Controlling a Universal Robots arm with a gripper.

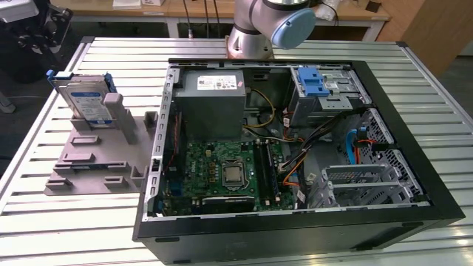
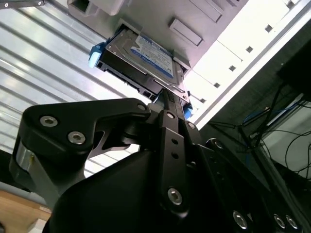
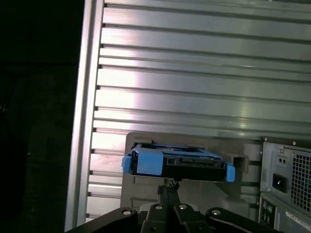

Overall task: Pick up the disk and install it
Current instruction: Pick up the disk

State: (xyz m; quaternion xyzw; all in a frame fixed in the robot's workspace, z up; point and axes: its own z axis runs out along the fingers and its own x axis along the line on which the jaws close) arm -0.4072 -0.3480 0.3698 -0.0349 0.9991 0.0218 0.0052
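Observation:
The disk (image 1: pixel 87 105), a silver-grey drive with a white-and-blue label in a blue bracket, stands on edge in a grey holder (image 1: pixel 96 160) at the exterior view's left. Both wrist views look down on the disk (image 2: pixel 141 56) (image 3: pixel 180 162) from above. My gripper (image 3: pixel 168 185) (image 2: pixel 170 94) hangs over it, close to it. The fingers are pressed together with nothing between them.
An open computer case (image 1: pixel 414 138) lies on the slatted metal table (image 1: pixel 59 233), to the right of the holder. Inside are a grey power-supply box (image 1: pixel 212 105), a green motherboard (image 1: pixel 229 172) and a metal drive cage with a blue latch (image 1: pixel 322 88). The arm's base (image 1: pixel 255 33) stands behind the case.

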